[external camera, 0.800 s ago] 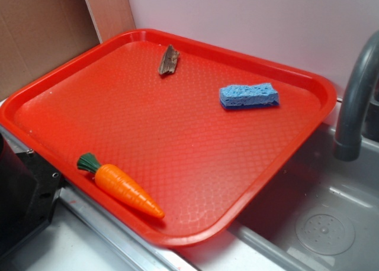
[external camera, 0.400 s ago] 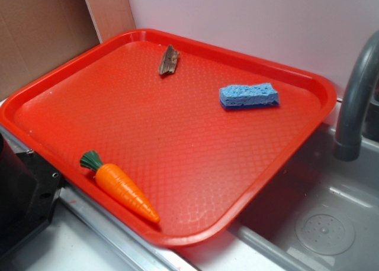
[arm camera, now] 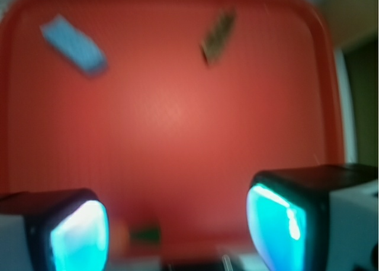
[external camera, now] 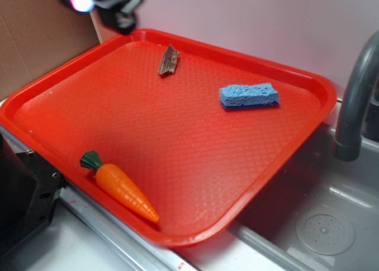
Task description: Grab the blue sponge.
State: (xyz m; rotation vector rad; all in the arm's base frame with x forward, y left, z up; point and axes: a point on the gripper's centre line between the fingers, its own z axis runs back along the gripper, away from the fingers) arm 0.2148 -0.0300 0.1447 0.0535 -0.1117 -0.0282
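the blue sponge (external camera: 249,96) is being seen lying flat on the red tray (external camera: 177,164), near the tray's far right corner, with nothing touching it. in the blurred wrist view the blue sponge (arm camera: 74,43) is being shown towards the upper left of the tray (arm camera: 177,123). the gripper (arm camera: 177,229) is being held wide open, its two fingers (arm camera: 77,235) well apart with bare tray showing between them, and nothing is being gripped. in the exterior view only a dark part of the gripper (external camera: 115,7) is being seen at the top edge, above the tray's far left corner and well apart from the sponge. a small brown piece of wood (external camera: 169,60) is being seen lying near the far edge of the tray. a toy carrot (external camera: 121,188) is being seen lying by the near edge, green top pointing towards the left corner. a grey faucet (external camera: 355,99) is being seen standing over the sink (external camera: 325,223) beside the tray's right edge.
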